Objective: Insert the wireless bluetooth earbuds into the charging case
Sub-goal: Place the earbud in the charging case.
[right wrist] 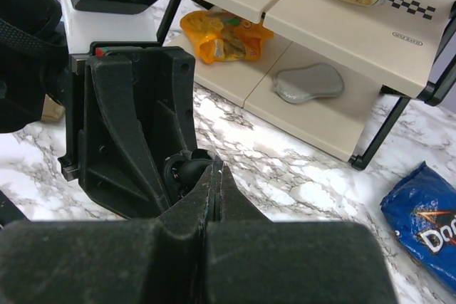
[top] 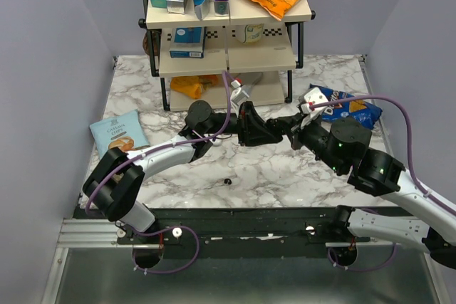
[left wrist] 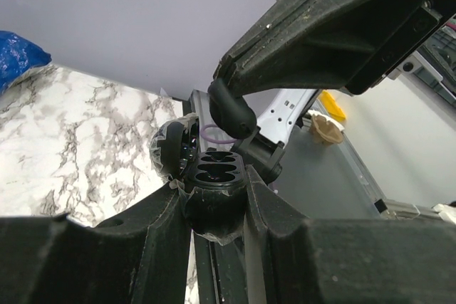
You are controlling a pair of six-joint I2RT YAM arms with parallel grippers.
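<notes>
Two grippers meet tip to tip over the middle of the marble table (top: 285,172) in the top view. The left gripper (top: 265,134) reaches in from the left and the right gripper (top: 285,127) from the right. From up here we cannot make out what lies between them. One tiny black thing lies alone on the marble nearer the bases, seemingly an earbud (top: 228,181), though it is too small for us to be sure. Behind stands a shelf rack (top: 263,58) loaded with boxes and snack bags.

From the left wrist we see the left fingers (left wrist: 153,229) clamped on the charging case (left wrist: 214,176), its lid (left wrist: 171,149) swung open to the left. The wells look dark, and we cannot tell whether a bud sits in them. The right gripper's closed tip hangs just above the wells.

From the right wrist, the right fingers (right wrist: 231,201) are pressed fully together with no gap — we cannot tell whether anything is pinched there.
</notes>
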